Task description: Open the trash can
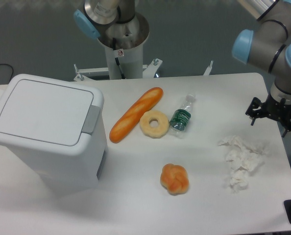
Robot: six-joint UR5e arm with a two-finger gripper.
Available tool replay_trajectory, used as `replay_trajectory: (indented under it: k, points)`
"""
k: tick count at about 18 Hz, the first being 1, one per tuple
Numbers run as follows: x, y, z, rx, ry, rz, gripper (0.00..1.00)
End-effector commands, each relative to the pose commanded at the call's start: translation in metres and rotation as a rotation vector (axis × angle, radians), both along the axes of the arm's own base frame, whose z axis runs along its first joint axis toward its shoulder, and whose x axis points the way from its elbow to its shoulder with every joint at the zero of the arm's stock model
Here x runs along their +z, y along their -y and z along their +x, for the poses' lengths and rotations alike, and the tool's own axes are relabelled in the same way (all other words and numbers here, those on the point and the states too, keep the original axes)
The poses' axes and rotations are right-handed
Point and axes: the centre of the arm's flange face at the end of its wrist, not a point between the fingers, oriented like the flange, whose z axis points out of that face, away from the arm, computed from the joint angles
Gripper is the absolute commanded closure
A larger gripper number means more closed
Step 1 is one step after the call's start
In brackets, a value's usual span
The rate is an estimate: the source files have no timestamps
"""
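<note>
Camera view: trash can [47, 129] lid's down, gripper [274, 113] far right over the bench [135, 196], its jaws open. Next it needs that grey latch [91, 119].

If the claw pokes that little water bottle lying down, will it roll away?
Probably a bit. The water bottle lies on its side and looks round, so it may roll. It seems small and nearly empty, likely light. The ring-shaped bread touching it might stop it on that side.
</note>
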Motion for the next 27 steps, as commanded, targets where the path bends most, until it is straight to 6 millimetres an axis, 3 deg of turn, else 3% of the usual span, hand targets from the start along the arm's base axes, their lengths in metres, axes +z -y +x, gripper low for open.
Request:
replay_trajectory:
  k: [6,8,13,16,24,27]
  points:
    - [0.000,-0.002,0.004,0.008,0.001,-0.012,0.00]
    - [0.001,-0.007,0.017,0.002,-0.008,-0.069,0.00]
    - [0.028,-0.005,0.052,0.001,-0.027,-0.077,0.00]
    - [0.023,0.001,0.063,0.007,-0.010,-0.073,0.00]
    - [0.022,-0.005,0.077,0.079,0.017,-0.025,0.00]
    - [0.043,-0.015,0.096,0.074,-0.003,-0.014,0.00]
